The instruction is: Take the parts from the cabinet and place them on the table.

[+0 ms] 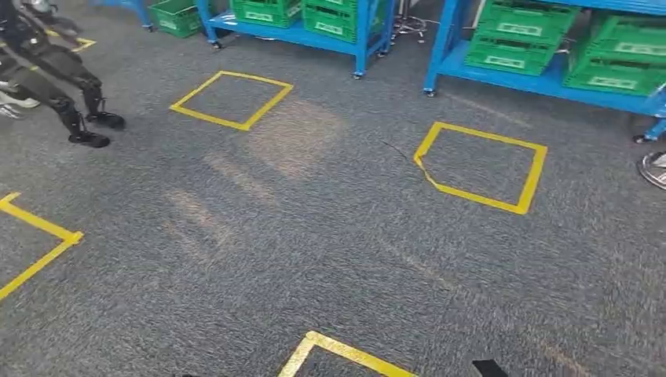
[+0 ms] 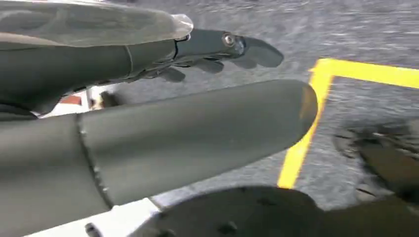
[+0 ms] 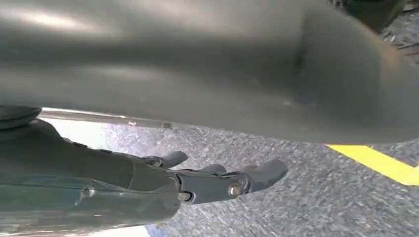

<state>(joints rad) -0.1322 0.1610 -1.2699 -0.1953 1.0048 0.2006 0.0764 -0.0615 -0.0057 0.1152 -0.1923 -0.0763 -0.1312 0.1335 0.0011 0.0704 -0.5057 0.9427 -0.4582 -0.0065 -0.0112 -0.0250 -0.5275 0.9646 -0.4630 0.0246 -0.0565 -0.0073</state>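
Both our hands hang empty over grey carpet: left hand (image 2: 197, 54) and right hand (image 3: 197, 182), fingers loosely spread. Beyond the yellow tape squares (image 1: 481, 166), blue steel racks holding green plastic crates (image 1: 518, 35) stand at one o'clock. Judgement: walk squarely up before reaching.

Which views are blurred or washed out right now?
Head view: slightly soft, evenly lit, pale sheen patches on the carpet. Left wrist view: left hand fairly sharp, floor smeared, white overexposed patch beside the thumb. Right wrist view: right hand sharp, thumb blurred, bright blown-out strip.
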